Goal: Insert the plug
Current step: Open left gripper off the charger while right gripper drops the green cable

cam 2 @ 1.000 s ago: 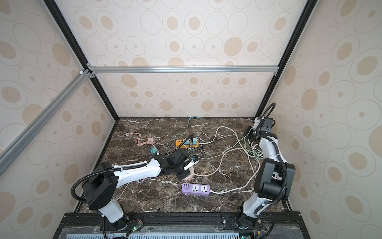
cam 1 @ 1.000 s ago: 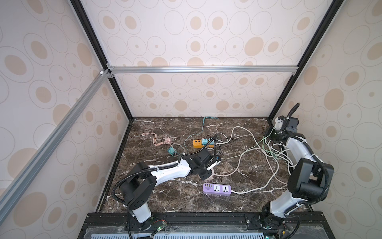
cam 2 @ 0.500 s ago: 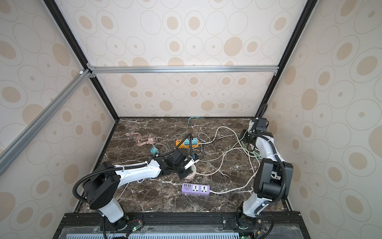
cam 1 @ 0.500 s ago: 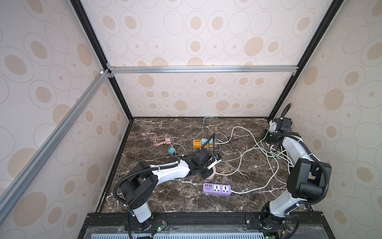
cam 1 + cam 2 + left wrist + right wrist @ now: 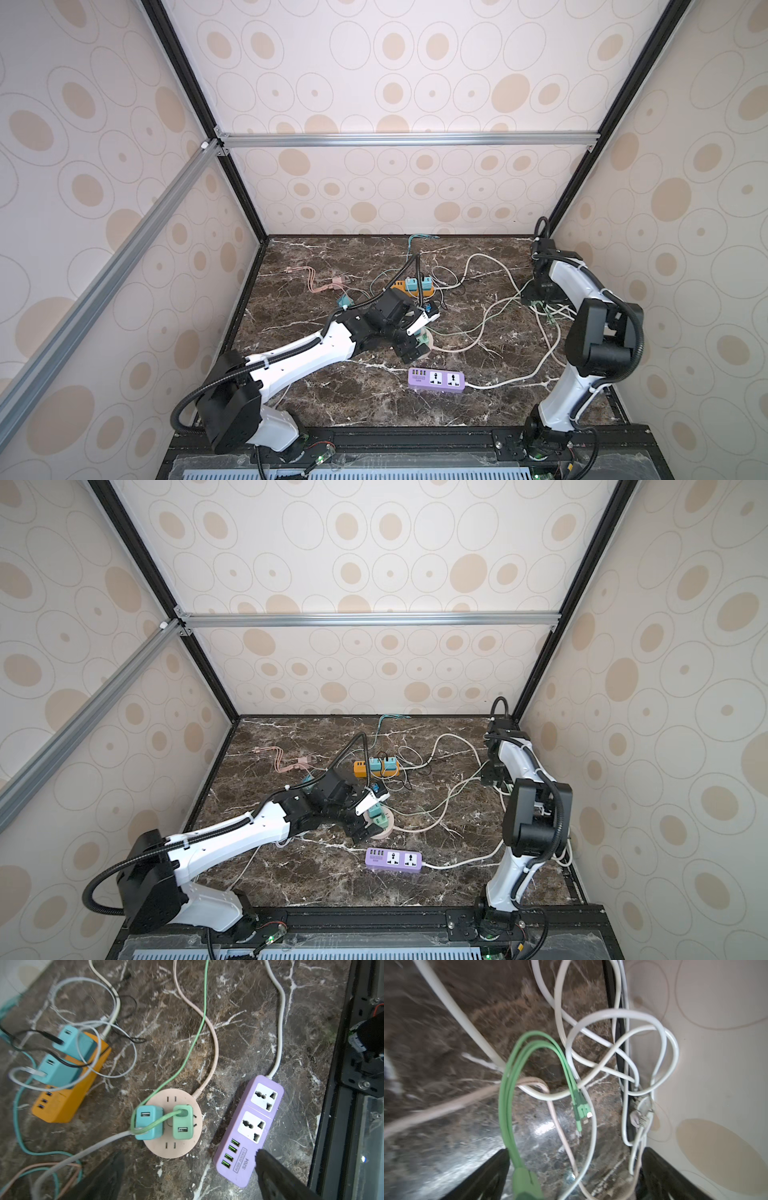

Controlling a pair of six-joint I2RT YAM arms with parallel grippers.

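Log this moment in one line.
left tool: open, over round socket | green adapter: plugged into round socket | right tool: open, straddling green cable

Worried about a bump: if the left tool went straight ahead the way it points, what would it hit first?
Likely the green charger standing in the round pink socket hub ahead of the left tool; depth unclear.

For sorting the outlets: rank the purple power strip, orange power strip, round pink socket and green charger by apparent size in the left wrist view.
1. purple power strip and orange power strip: about alike, and teal chargers cover part of the orange one, so unranked.
2. round pink socket
3. green charger
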